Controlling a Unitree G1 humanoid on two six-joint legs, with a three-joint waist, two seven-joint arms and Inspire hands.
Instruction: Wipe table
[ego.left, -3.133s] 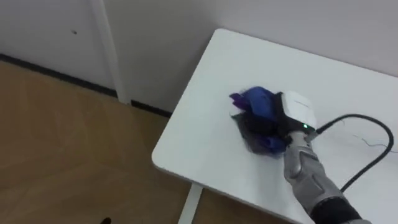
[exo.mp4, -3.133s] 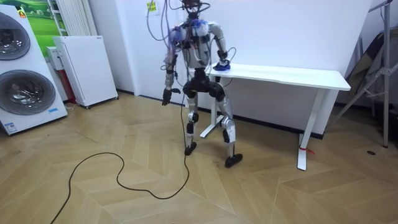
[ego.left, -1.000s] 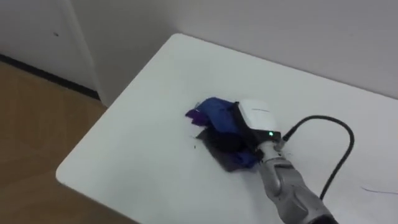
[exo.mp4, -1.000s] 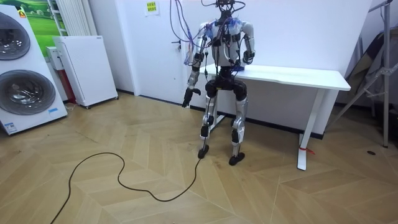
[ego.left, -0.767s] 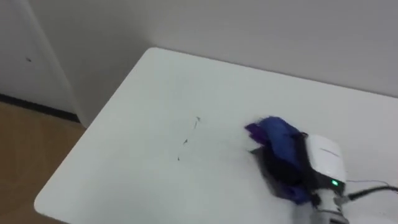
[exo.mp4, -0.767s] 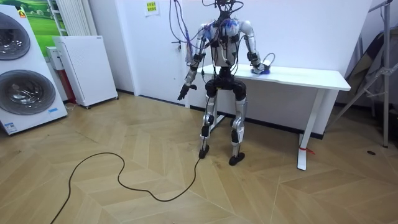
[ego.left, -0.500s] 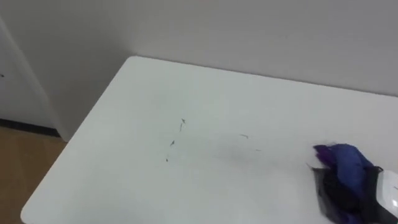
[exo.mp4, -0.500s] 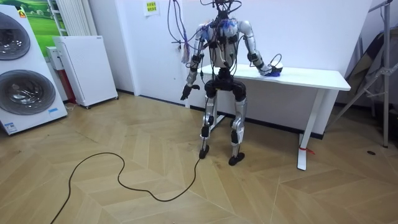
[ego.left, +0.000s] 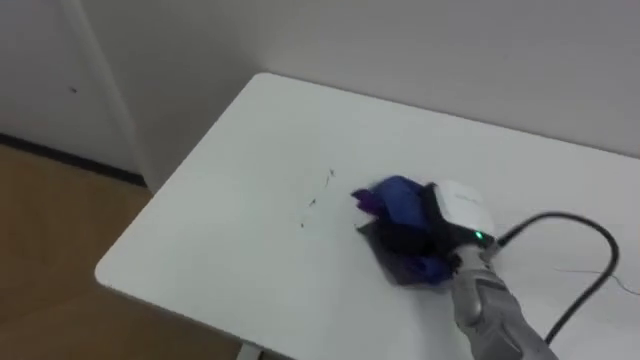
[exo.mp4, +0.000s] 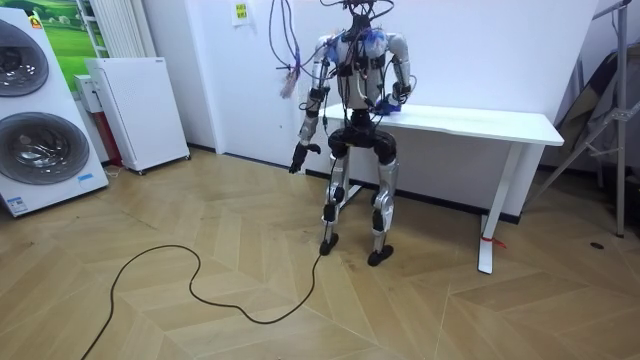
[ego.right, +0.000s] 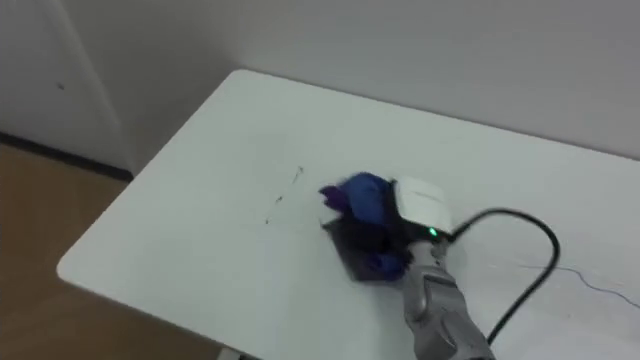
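The blue cloth (ego.left: 398, 203) is pressed to the table (ego.left: 230, 240) under the right hand (ego.left: 447, 226), whose grip cannot be told, and the marks (ego.left: 313, 202) just left of it may be missed if the stroke is stopped short.

The right hand (ego.left: 455, 212) has a white housing with rounded corners on its back, and a small green light glows at the housing's wrist end. Behind it the forearm is a grey, metallic tube with darker seams. A thick black cable leaves the wrist in a wide loop. In the room view the arms and legs are silver-grey, and the waist, the feet and the left hand (exo.mp4: 297, 160) are dark. The upper back carries a tangle of blue and purple cables, and cords rise from the shoulders.
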